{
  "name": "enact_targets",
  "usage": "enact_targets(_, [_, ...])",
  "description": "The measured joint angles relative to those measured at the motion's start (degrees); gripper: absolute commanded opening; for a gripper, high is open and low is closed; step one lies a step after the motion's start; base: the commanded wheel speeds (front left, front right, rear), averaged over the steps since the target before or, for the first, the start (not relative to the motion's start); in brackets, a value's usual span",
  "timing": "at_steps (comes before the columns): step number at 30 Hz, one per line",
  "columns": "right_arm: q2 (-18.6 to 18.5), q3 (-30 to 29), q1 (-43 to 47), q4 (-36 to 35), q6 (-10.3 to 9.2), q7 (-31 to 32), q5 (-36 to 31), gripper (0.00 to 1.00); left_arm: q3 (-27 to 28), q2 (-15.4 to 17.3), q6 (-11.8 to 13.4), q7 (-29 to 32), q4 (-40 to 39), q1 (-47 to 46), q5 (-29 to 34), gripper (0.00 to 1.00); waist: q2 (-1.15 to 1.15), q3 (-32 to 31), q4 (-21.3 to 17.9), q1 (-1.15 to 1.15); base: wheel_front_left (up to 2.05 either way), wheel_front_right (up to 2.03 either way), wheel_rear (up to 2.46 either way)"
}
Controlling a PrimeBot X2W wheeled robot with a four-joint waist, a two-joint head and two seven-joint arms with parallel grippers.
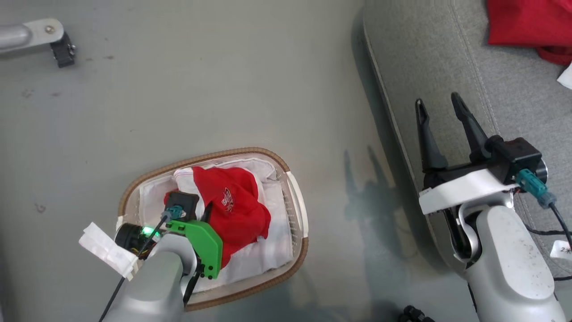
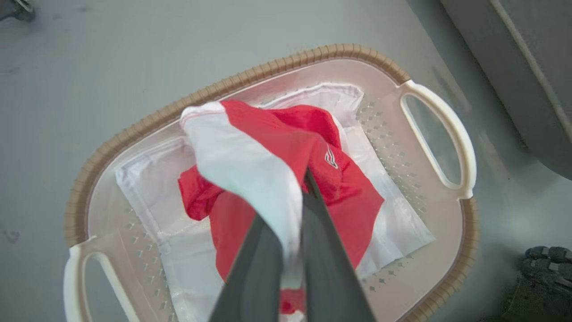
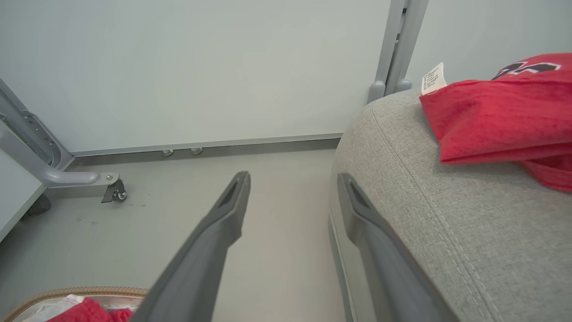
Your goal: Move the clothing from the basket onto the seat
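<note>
The basket point(image 1: 268, 156) stands on the floor with its white liner point(image 1: 277, 250) inside. Red clothing point(image 1: 237, 210) lies bunched in it. My left arm's green wrist mount point(image 1: 203, 243) hangs over the basket. In the left wrist view my left gripper point(image 2: 304, 179) is shut on a fold of the red clothing point(image 2: 286, 138), whose white stripe drapes over one finger above the basket point(image 2: 250, 74). My right gripper point(image 1: 438, 100) stands open with nothing in it, over the left edge of the seat point(image 1: 429, 53). More red clothing point(image 1: 527, 22) lies on the seat point(image 3: 469, 214).
A grey frame leg with a caster point(image 1: 60, 44) stands on the floor at the far left. A white wall panel point(image 3: 201, 67) rises behind the seat. A dark object point(image 1: 413, 314) lies on the floor near my base. Bare floor point(image 1: 201, 89) lies beyond the basket.
</note>
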Motion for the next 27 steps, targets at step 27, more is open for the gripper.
enact_targets(27, [0.0, 0.2, 13.2, 7.1, 0.00, 0.0, -2.9, 1.00, -13.9, 13.5, -0.2, 6.2, -32.7, -9.6, -3.8, 0.00, 0.00, -30.3, 6.2, -0.01, 0.00, 0.00, 0.00])
